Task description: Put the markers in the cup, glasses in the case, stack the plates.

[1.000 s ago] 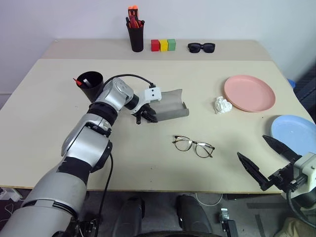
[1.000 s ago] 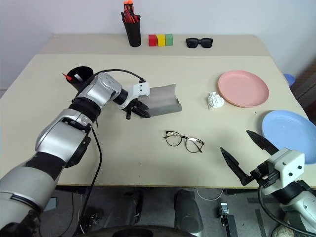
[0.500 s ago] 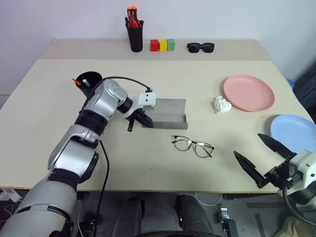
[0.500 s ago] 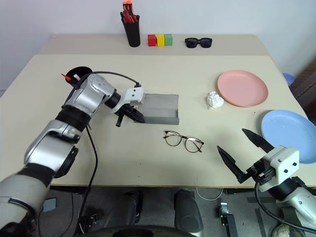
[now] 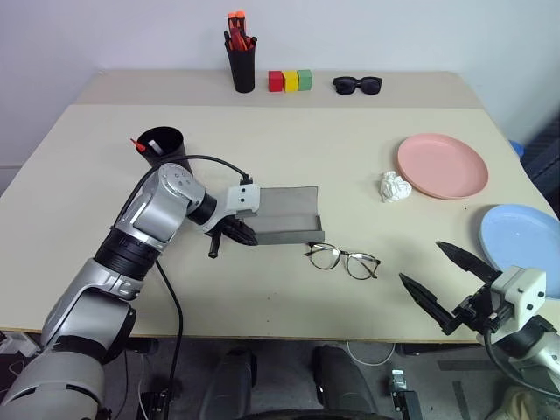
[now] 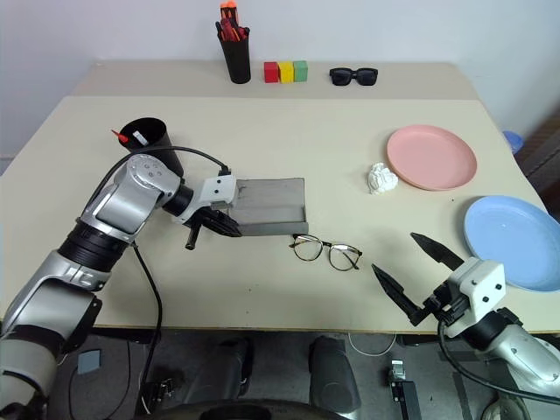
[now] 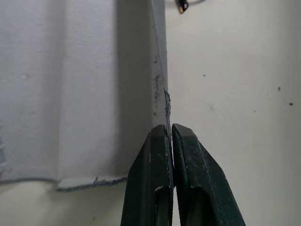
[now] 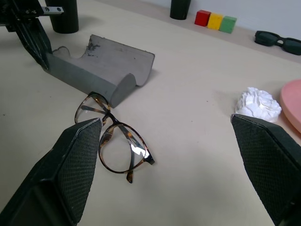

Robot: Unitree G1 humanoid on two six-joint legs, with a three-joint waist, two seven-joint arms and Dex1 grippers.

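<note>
The left pincer (image 5: 241,234) is clamped tight on the edge of the case (image 5: 284,224), an open grey spectacle case lying flat on the tabletop (image 5: 289,140) with its felt-like lining facing up. In the left wrist view the two black fingers (image 7: 160,188) press together on the thin rim of the case's wall. The glasses (image 5: 343,259) lie just beside the case, off its near right corner, frame touching or almost touching it in the right wrist view. The right pincer (image 5: 444,282) hangs wide open and empty, near the glasses on the side away from the case.

The step in hand looks to be getting the case placed and steady so the glasses can go in. To do it well, the left pincer should probably hold the case still and flat while the right one approaches the glasses low, taking the thin frame at the bridge or a temple, not a lens.

Beyond the case to its left stands the cup (image 5: 163,149), with the markers (image 5: 143,144) showing at its rim. Well to the right of the case sit the pink plate (image 5: 442,164) and the blue plate (image 5: 521,234), apart and unstacked, with a crumpled white paper ball (image 5: 394,186) between case and pink plate. Far behind the case, a pen holder (image 5: 240,63), three coloured blocks (image 5: 290,80) and sunglasses (image 5: 356,84) line the pale wall.
</note>
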